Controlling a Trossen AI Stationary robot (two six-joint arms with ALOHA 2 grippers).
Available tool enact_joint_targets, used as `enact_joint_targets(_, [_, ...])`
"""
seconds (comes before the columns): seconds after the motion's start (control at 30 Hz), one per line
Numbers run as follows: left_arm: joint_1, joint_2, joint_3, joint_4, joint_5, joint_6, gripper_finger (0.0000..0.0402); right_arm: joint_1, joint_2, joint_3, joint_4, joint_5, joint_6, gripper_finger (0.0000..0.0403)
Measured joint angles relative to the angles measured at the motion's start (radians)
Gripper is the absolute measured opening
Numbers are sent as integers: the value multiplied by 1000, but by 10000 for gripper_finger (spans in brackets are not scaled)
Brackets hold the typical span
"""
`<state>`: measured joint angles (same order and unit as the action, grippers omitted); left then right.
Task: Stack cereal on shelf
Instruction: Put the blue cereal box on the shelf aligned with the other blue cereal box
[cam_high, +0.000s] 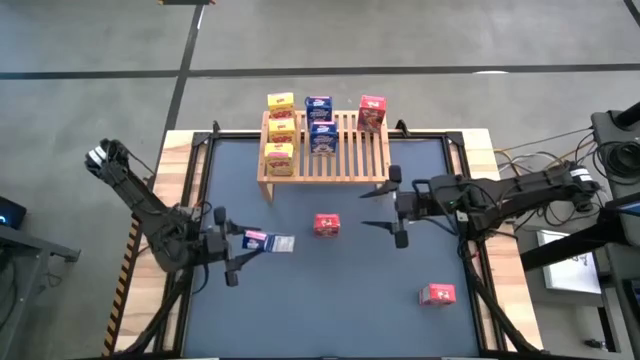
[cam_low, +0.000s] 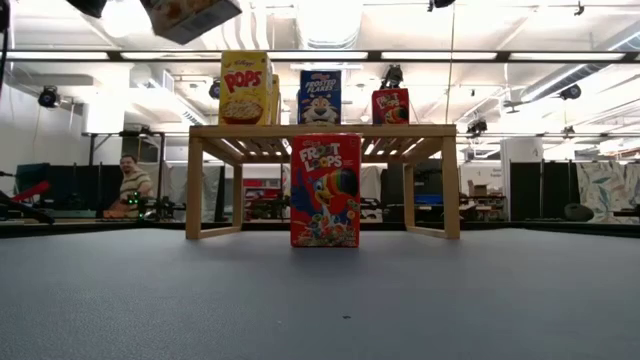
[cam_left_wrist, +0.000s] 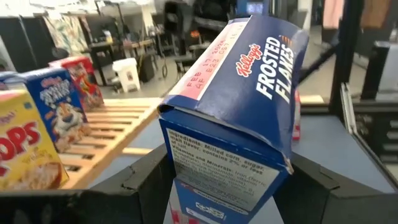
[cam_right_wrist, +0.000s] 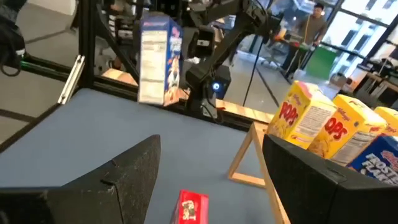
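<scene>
Left tool (cam_high: 243, 245) is clamped on a blue Frosted Flakes box (cam_left_wrist: 233, 118) (creased cardboard, tilted), held above the dark matte surface (cam_high: 330, 300) w/ the slatted light-wood shelf (cam_high: 350, 155) well apart. Right tool (cam_high: 392, 210), fingers apart, hovers near the shelf's front edge. Shelf carries three yellow Pops boxes (cam_high: 280, 130), two blue Frosted Flakes boxes (cam_high: 320, 125), one red box (cam_high: 372, 113); a Froot Loops box (cam_low: 325, 190) stands just in front.

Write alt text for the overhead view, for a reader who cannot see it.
The left hand holds a blue cereal box above the dark table, near the wooden rack that already carries three yellow boxes, two blue and one red. The right hand hangs open by a red box; another red box lies nearer the front.
</scene>
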<state>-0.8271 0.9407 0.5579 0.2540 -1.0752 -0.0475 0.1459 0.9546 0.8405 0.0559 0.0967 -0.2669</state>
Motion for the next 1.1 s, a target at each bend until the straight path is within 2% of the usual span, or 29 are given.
enact_joint_targets(0.13, [39, -6, -34, 110, 22, 57, 216, 0, -31, -58, 44, 0, -3, 272])
enact_joint_targets(0.53, [161, 13, -76, 197, 114, 28, 216, -2, -3, -69, 125, -3, 23, 272])
enact_joint_targets(1.1, [164, 39, -56, 193, 117, 27, 216, -2, 24, -69, 136, -20, 40, 272])
